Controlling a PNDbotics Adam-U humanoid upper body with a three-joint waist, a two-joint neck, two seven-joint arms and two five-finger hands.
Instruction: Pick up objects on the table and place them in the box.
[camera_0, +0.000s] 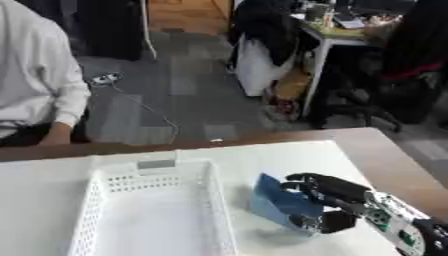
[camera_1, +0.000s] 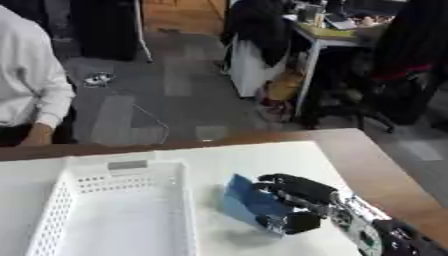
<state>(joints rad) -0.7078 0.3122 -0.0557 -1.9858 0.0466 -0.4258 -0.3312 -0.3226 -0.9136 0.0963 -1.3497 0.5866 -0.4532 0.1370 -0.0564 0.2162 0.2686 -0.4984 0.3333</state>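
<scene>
Fingers (camera_0: 308, 186) and thumb of the right hand (camera_0: 337, 200) curl around a blue packet (camera_0: 278, 201) just above the white table (camera_0: 280, 155), right of the white basket (camera_0: 96, 200), with the brown table edge (camera_0: 385, 160) farther right.

The right hand (camera_0: 325, 200) comes in from the lower right corner on a black and silver forearm, wrist angled up toward the left. Its fingers (camera_0: 306, 181) curl over the top of a blue object while the thumb closes from below, pinching it.
</scene>
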